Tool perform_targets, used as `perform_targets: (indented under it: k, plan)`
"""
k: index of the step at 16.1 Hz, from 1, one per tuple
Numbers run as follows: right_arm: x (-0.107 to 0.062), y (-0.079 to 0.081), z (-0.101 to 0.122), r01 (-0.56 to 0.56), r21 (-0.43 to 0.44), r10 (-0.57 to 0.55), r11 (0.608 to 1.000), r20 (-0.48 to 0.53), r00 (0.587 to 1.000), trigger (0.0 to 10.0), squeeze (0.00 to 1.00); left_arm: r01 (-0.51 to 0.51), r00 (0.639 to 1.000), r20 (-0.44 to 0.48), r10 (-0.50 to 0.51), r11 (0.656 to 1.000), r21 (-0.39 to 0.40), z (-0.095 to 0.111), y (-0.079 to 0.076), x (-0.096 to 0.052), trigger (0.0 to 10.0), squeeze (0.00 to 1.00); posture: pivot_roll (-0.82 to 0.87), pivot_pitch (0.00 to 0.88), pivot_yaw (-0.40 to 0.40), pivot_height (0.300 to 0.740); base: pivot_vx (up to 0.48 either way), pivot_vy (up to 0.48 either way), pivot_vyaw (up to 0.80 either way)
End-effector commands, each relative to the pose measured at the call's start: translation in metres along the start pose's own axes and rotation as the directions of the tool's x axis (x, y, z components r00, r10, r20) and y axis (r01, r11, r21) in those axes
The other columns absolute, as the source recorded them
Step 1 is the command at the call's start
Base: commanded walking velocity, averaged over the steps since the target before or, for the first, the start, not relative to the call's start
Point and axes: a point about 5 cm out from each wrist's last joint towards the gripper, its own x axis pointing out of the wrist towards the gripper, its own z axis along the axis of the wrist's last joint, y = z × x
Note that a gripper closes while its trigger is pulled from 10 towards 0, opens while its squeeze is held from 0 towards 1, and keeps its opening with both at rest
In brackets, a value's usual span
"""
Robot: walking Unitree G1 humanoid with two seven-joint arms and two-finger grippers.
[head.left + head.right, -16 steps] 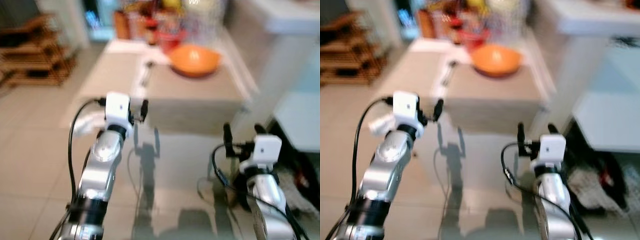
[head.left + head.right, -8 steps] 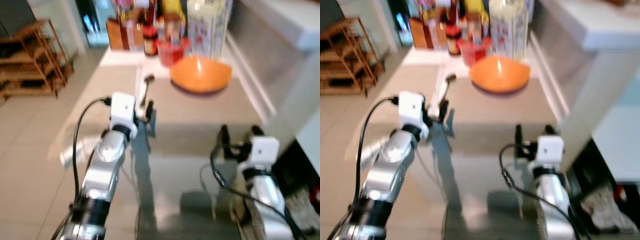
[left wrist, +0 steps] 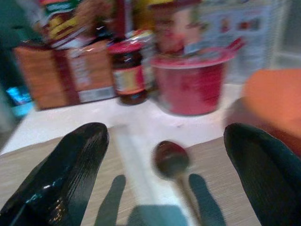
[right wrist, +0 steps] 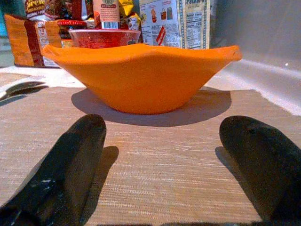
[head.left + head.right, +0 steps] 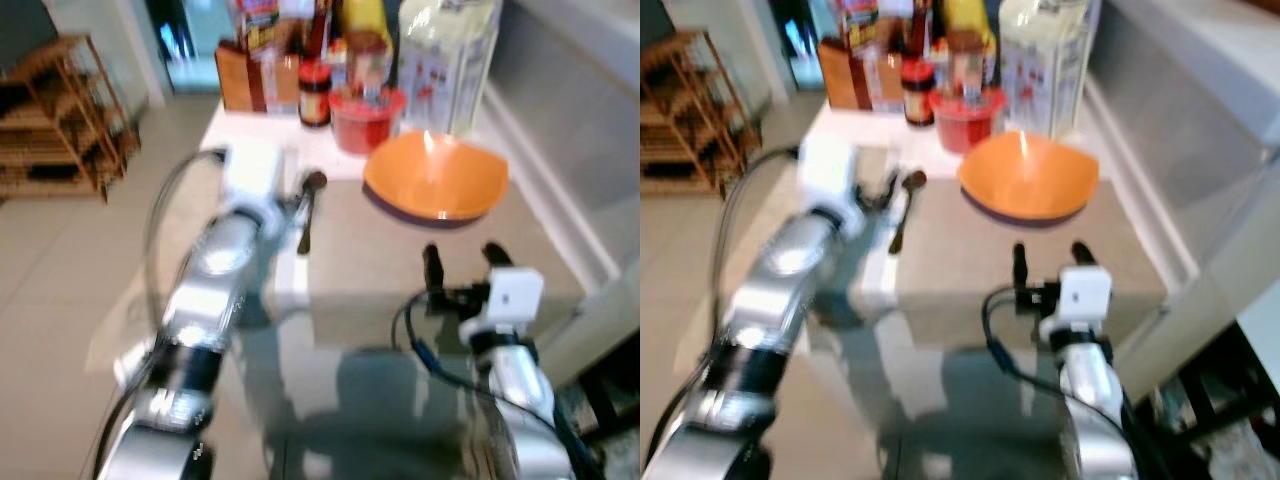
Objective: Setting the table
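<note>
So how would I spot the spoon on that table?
Find the big orange bowl on the beige placemat. The spoon lies to the bowl's left, near the mat's edge: a thin dark utensil lying flat, unlike the upright jars and boxes behind it.

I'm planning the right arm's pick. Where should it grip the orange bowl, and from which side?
Pinch the near rim of the orange bowl, coming from the robot's side, one finger inside and one outside. The sloping wall is far wider than the open right gripper, which faces it already; the rim's thin flared lip is probably the only part that fits.
</note>
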Motion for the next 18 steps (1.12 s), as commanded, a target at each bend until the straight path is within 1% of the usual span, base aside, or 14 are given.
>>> perform_targets:
  k: [1, 2, 3, 5, 6, 7, 9, 10, 12, 13, 14, 17, 18]
  plan:
    - [-0.004, -0.003, -0.007, 0.017, -0.004, -0.017, 1.000, -0.041, 0.999, 10.0, 0.00, -0.010, 0.996, -0.088, 0.010, 1.000, 0.001, -0.012, 0.010, 0.000, 10.0, 0.00, -0.07, 0.000, 0.028, 0.736, 0.000, 0.000, 0.00]
    - [-0.004, -0.002, -0.007, 0.016, -0.004, -0.016, 1.000, -0.040, 0.999, 10.0, 0.00, 0.020, 0.986, -0.163, -0.024, 0.999, -0.025, -0.012, 0.010, 0.009, 10.0, 0.00, -0.07, 0.000, 0.033, 0.736, 0.000, 0.000, 0.00]
    - [-0.004, -0.002, -0.007, 0.016, -0.005, -0.016, 1.000, -0.039, 0.999, 10.0, 0.00, 0.046, 0.975, -0.216, -0.048, 0.999, -0.016, -0.011, 0.011, 0.016, 10.0, 0.00, -0.08, 0.000, 0.036, 0.736, 0.000, 0.000, 0.00]
    - [-0.004, -0.001, -0.003, 0.014, -0.017, -0.014, 1.000, -0.019, 1.000, 10.0, 0.00, 0.149, 0.940, -0.306, -0.149, 0.989, -0.025, -0.010, 0.001, 0.027, 10.0, 0.00, -0.08, 0.000, 0.042, 0.736, 0.000, 0.000, 0.00]
    - [-0.004, -0.001, -0.001, 0.012, -0.021, -0.012, 1.000, -0.013, 1.000, 10.0, 0.00, 0.160, 0.935, -0.315, -0.161, 0.987, -0.027, -0.009, 0.001, 0.028, 10.0, 0.00, -0.08, 0.000, 0.042, 0.736, 0.000, 0.000, 0.00]
    - [-0.003, 0.002, 0.009, -0.004, -0.043, 0.005, 0.999, 0.029, 1.000, 10.0, 0.00, 0.194, 0.920, -0.334, -0.203, 0.979, -0.059, -0.007, -0.003, 0.032, 10.0, 0.00, -0.09, 0.000, 0.050, 0.736, 0.000, 0.000, 0.00]
    - [-0.005, 0.002, 0.013, -0.003, -0.048, 0.005, 0.999, 0.041, 0.999, 10.0, 0.00, 0.219, 0.911, -0.336, -0.238, 0.971, -0.095, -0.002, -0.007, 0.036, 10.0, 0.00, -0.10, 0.000, 0.060, 0.736, 0.000, 0.000, 0.00]
    - [-0.006, 0.001, 0.012, 0.004, -0.046, -0.002, 0.999, 0.038, 0.999, 10.0, 0.00, 0.235, 0.908, -0.332, -0.255, 0.967, -0.098, 0.002, -0.011, 0.040, 10.0, 0.00, -0.10, 0.000, 0.060, 0.736, 0.000, 0.000, 0.00]
    - [-0.009, 0.001, 0.011, 0.011, -0.048, -0.010, 0.999, 0.030, 1.000, 10.0, 0.00, 0.243, 0.904, -0.356, -0.237, 0.970, -0.029, 0.003, -0.013, 0.047, 10.0, 0.00, -0.11, 0.000, 0.066, 0.736, 0.000, 0.000, 0.00]
    - [-0.009, 0.001, 0.011, 0.012, -0.048, -0.010, 0.999, 0.029, 1.000, 10.0, 0.00, 0.236, 0.904, -0.365, -0.222, 0.972, -0.008, 0.001, -0.012, 0.048, 10.0, 0.00, -0.11, 0.000, 0.066, 0.736, 0.000, 0.000, 0.00]
    - [-0.010, 0.001, 0.011, 0.014, -0.049, -0.012, 0.999, 0.025, 1.000, 10.0, 0.00, 0.218, 0.901, -0.390, -0.190, 0.975, 0.029, -0.004, -0.008, 0.049, 10.0, 0.00, -0.11, 0.000, 0.068, 0.736, 0.000, 0.000, 0.00]
    - [-0.013, 0.001, 0.009, 0.017, -0.050, -0.016, 0.999, 0.016, 1.000, 10.0, 0.00, 0.203, 0.894, -0.423, -0.148, 0.975, 0.087, -0.014, -0.003, 0.049, 10.0, 0.00, -0.11, 0.000, 0.070, 0.736, 0.000, 0.000, 0.00]
    - [-0.014, 0.002, 0.009, 0.017, -0.050, -0.016, 0.999, 0.013, 1.000, 10.0, 0.00, 0.195, 0.894, -0.427, -0.138, 0.977, 0.091, -0.017, -0.002, 0.049, 10.0, 0.00, -0.11, 0.000, 0.070, 0.736, 0.000, 0.000, 0.00]
